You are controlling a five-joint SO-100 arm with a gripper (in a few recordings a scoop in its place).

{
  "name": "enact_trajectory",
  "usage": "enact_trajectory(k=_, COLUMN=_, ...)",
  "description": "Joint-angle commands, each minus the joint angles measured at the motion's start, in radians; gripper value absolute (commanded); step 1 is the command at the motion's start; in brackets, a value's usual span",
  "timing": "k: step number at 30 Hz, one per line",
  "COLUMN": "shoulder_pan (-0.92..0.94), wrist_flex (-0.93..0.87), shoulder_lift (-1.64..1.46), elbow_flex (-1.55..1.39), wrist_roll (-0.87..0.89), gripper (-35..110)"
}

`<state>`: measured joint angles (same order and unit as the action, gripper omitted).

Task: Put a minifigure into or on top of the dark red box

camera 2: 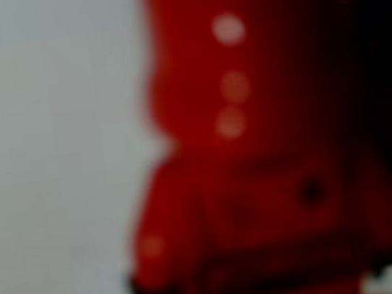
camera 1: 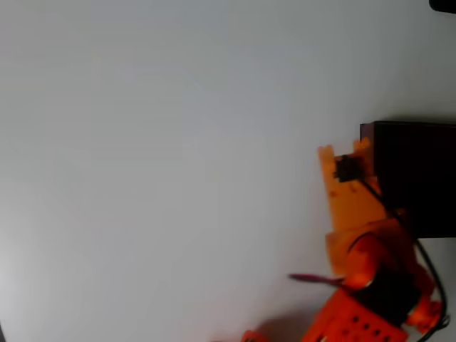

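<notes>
The dark red box (camera 1: 417,178) sits at the right edge of the overhead view, its inside nearly black. My orange gripper (camera 1: 345,151) reaches up from the lower right, and one fingertip touches or overlaps the box's left wall. The two fingertips (camera 1: 325,153) stand a little apart there. In the wrist view the red minifigure (camera 2: 257,167) is very close and blurred, upright, with a small dark hand at lower left. Darkness lies to its right and white table to its left. I cannot tell whether the fingers are holding it. From overhead the minifigure is hidden.
The white table (camera 1: 157,171) stretches wide to the left of the arm. The orange arm's body (camera 1: 370,285) with its black cable fills the lower right corner. A small dark object (camera 1: 443,6) sits at the top right corner.
</notes>
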<state>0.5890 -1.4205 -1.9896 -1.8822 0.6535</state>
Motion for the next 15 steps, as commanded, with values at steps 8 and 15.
enact_trajectory(k=8, shoulder_pan=0.15, wrist_flex=0.014, shoulder_lift=0.39, elbow_flex=0.414, wrist_roll=-0.268, gripper=0)
enact_trajectory(k=15, shoulder_pan=0.172, wrist_flex=-0.052, shoulder_lift=0.611, elbow_flex=0.629, wrist_roll=-0.351, gripper=11)
